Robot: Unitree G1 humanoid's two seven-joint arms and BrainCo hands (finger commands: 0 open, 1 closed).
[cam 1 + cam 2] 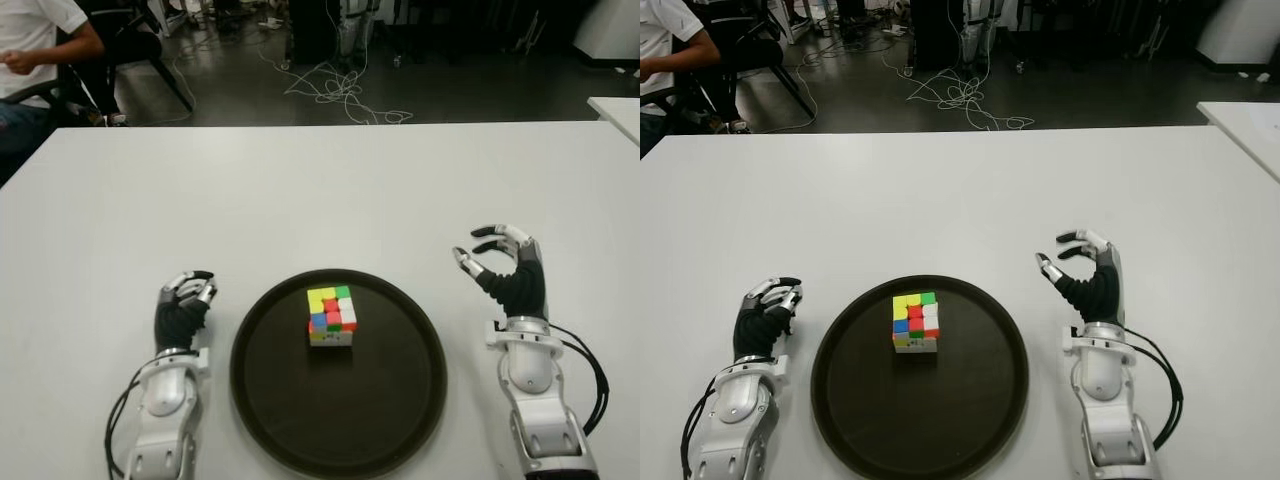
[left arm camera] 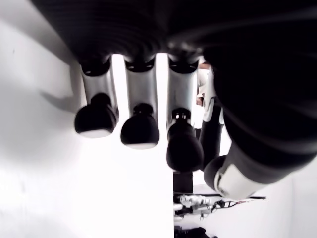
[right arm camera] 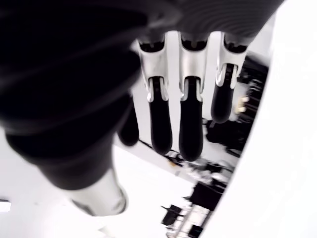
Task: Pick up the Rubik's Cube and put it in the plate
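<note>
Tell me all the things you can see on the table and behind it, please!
Rubik's Cube: one, many colours, inside the plate, toward its far side.
Plate: one, dark brown, round, on the table between the two hands.
Table: one, white, holds the plate.
Cables: a tangle, pale, on the dark floor beyond the table.
Person: one, white shirt, seated at far left.
Left hand: one, black and silver, fingers curled, empty, left of the plate.
Right hand: one, black and silver, fingers open, empty, right of the plate.

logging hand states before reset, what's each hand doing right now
Left hand: fingers curled, holding nothing, left of the plate.
Right hand: open, holding nothing, right of the plate.
The Rubik's Cube sits in the plate.
</note>
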